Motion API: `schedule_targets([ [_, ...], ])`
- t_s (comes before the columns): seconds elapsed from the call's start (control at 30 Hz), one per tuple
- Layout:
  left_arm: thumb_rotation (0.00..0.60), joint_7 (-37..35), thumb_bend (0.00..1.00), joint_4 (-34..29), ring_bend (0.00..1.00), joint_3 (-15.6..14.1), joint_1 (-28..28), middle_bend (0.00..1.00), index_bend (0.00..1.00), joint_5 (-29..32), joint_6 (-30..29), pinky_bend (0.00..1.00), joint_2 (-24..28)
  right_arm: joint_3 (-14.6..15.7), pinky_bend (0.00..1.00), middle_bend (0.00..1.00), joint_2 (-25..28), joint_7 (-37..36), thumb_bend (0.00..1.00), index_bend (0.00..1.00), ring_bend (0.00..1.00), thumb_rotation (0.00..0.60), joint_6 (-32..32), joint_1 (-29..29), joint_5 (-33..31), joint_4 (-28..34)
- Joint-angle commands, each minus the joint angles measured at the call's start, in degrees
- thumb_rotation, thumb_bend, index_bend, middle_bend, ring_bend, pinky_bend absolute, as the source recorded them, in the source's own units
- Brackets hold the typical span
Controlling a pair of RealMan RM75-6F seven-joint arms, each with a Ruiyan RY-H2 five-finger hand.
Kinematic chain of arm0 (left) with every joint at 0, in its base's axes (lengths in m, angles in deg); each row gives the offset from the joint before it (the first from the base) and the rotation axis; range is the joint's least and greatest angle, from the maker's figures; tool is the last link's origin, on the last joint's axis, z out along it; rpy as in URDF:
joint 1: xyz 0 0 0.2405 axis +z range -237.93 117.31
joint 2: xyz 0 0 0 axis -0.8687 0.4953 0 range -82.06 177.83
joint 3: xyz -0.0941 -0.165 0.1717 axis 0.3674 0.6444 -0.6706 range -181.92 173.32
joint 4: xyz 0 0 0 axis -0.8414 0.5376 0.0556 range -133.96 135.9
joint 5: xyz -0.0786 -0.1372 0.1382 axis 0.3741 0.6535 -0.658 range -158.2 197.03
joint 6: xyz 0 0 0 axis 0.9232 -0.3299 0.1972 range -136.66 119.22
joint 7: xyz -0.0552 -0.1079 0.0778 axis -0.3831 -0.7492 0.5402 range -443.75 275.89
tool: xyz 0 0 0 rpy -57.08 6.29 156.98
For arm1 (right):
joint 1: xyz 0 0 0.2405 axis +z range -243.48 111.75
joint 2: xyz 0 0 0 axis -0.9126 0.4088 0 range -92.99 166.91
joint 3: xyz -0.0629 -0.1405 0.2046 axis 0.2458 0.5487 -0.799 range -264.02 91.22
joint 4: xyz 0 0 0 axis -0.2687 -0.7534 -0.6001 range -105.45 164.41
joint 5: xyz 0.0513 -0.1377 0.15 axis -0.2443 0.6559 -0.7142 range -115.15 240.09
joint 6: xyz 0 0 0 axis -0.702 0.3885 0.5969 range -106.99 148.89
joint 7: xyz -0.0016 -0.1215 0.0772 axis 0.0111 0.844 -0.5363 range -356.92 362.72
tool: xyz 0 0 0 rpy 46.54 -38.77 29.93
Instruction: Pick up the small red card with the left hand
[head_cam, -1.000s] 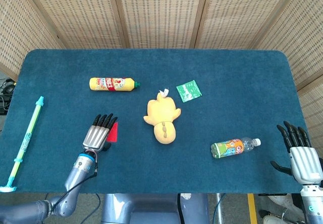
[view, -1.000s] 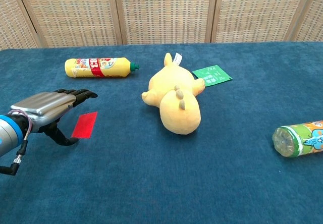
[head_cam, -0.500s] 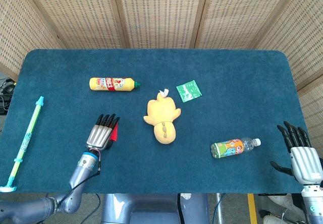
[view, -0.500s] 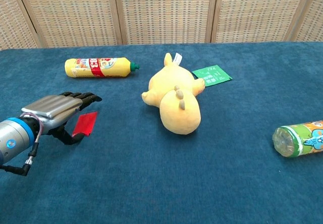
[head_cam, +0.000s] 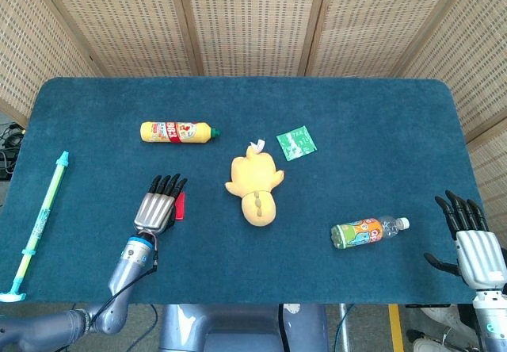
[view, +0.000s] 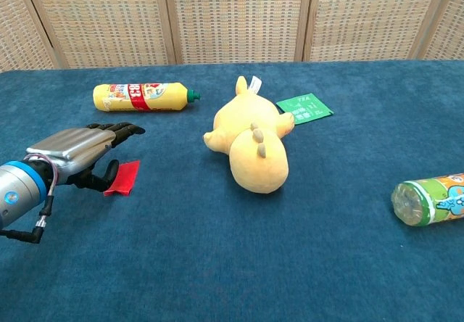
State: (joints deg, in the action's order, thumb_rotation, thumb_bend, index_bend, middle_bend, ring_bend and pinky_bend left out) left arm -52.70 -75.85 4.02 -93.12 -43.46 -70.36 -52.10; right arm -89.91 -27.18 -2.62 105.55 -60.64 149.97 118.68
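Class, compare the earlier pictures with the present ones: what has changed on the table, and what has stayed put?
The left hand has put its thumb to the edge of the small red card; a second ago the card lay flat beside the hand. The right hand, plush toy, yellow bottle, green packet, drink bottle and long stick have not moved.

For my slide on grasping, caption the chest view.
Left thumb touches the red card beside a yellow plush.
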Motion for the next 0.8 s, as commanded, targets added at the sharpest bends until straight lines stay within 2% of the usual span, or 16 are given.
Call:
schedule_targets([
  [0.03,0.600,-1.65,0.74,-1.42,0.00,-0.59,0.53,0.00,0.00,-1.43,-0.24,0.00,1.48,0.05,0.00,0.00,0.02,0.08,0.00,0.00,0.00,0.600,-0.02,0.01,0.06,0.07],
  [0.1,0.600,-3.27,0.70,-2.89,0.00,-1.17,1.16,0.00,0.00,-2.50,-0.75,0.00,2.60,0.04,0.00,0.00,0.05,0.05,0.00,0.00,0.00,0.600,-0.01,0.00,0.02,0.08],
  [0.2,0.600,-4.13,0.56,-3.69,0.00,-1.73,1.81,0.00,0.00,-3.62,-1.81,0.00,3.52,-0.03,0.00,0.00,0.01,0.13,0.00,0.00,0.00,0.600,-0.12,0.04,-0.14,0.12],
  [0.27,0.600,-4.37,0.50,-3.31,0.00,-1.76,2.16,0.00,0.08,-4.07,-2.78,0.00,3.41,0.02,0.00,0.00,0.01,0.27,0.00,0.00,0.00,0.600,-0.04,0.02,-0.05,0.17],
  [0.37,0.600,-4.53,0.47,-2.46,0.00,-1.61,2.38,0.00,0.25,-4.07,-3.37,0.00,2.90,0.09,0.00,0.00,-0.02,0.51,0.00,0.00,0.00,0.600,0.19,-0.05,0.17,0.30],
  [0.53,0.600,-4.43,0.47,-0.22,0.00,-1.56,2.64,0.00,0.42,-4.33,-4.41,0.00,1.11,0.01,0.00,0.00,-0.09,0.63,0.00,0.00,0.00,0.600,0.25,-0.10,-0.01,0.34],
  [0.63,0.600,-4.10,0.43,1.09,0.00,-1.59,2.60,0.00,0.45,-4.37,-4.51,0.00,-0.05,-0.06,0.00,0.00,-0.10,0.56,0.00,0.00,0.00,0.600,0.23,-0.08,-0.14,0.32],
  [0.8,0.600,-3.65,0.42,2.06,0.00,-1.39,2.47,0.00,0.46,-4.20,-4.48,0.00,-1.09,-0.08,0.00,0.00,-0.11,0.52,0.00,0.00,0.00,0.600,0.17,-0.05,-0.19,0.29],
])
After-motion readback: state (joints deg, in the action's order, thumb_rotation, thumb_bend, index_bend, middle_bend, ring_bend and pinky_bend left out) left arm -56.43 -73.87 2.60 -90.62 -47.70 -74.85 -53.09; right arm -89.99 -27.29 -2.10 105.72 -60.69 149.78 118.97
